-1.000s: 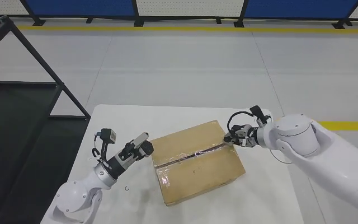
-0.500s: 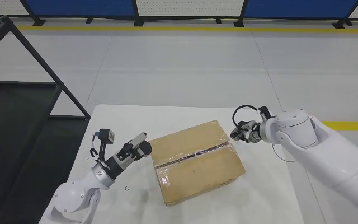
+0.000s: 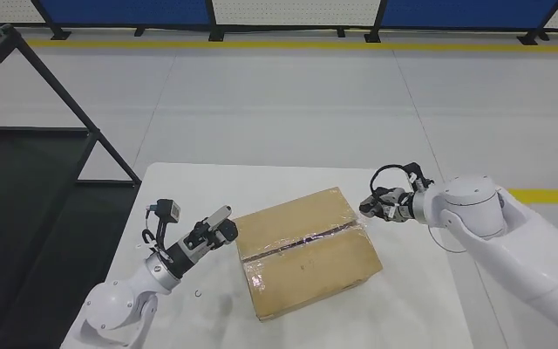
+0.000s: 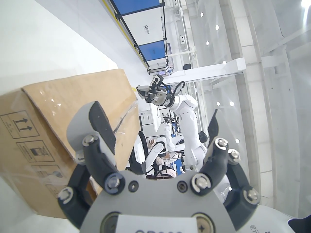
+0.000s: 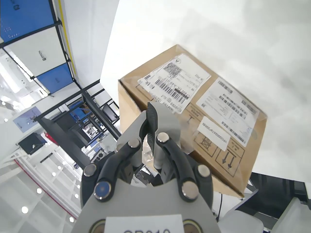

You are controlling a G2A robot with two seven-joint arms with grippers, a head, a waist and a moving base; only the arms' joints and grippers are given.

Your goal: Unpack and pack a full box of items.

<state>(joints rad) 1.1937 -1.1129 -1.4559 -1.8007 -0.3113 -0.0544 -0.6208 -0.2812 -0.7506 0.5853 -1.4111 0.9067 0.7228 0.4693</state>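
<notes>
You have the box (image 3: 305, 249) sitting near the middle of the white table (image 3: 192, 188), turned at a skew to the table edges, flaps down and closed. A strip of clear tape (image 3: 301, 242) runs along the top seam from end to end and shows wrinkled and glossy. The left gripper (image 3: 225, 229) sits just beside the box's left end, well up over the table. Its fingers (image 4: 100, 122) are spread wide with nothing between them, and they are not on the cardboard. From the left wrist view you see that end carries printed handling symbols (image 4: 21, 127), arrows pointing up. The right gripper (image 3: 366, 209) is at the opposite end, just off the far right corner of the box. Its fingers (image 5: 151, 117) are pressed together, pad on pad, and I see nothing pinched in them. I can't tell whether it touches the corner or clears it. The end facing the right gripper carries two white shipping labels with barcodes (image 5: 175, 78) and a smaller white sticker (image 5: 213, 128) below them. One small ring-shaped bit (image 3: 200, 293) lies on the table beside the left arm, apart from the box — too small to identify. A black metal frame (image 3: 52, 96) stands off the table's left side, and blue panels (image 3: 122, 10) line the far wall behind a yellow floor line (image 3: 261, 44).
</notes>
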